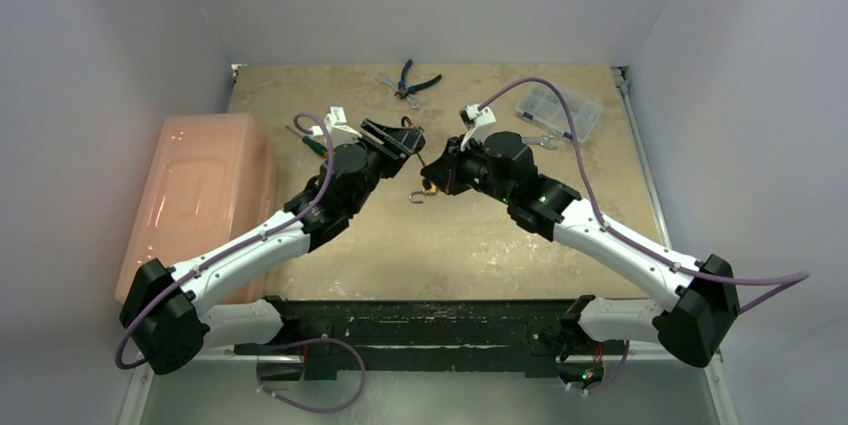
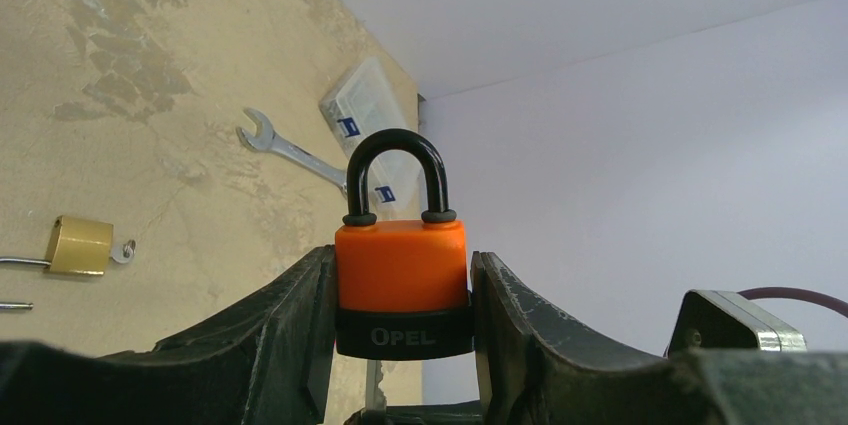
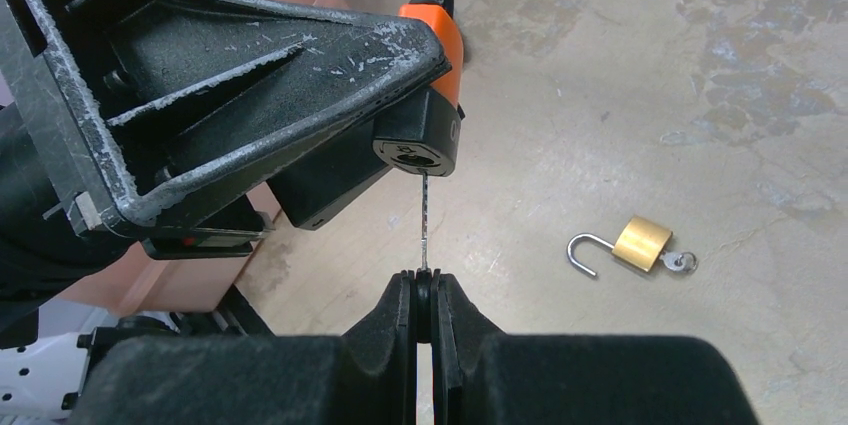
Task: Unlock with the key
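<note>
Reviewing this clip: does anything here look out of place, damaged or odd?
Nothing spilled or broken. A brass padlock lies on the table, shackle swung open, a small key in its keyhole, apart from both arms. The left claw, gripping the orange padlock, has badly scratched fingers. The right claw pinches its key straight.

A small brass padlock (image 3: 640, 243) lies flat on the worn tan tabletop (image 1: 500, 245), its shackle swung open and a little key stuck in its base. Toward the far edge lie blue-handled pliers (image 1: 412, 81), and off to the right a clear plastic parts box (image 1: 558, 110) with a silver open-end wrench (image 2: 290, 150) just beside it. A pale pink plastic tub (image 1: 200, 200) sits along the left side, near a green-handled screwdriver (image 1: 314, 142).
</note>
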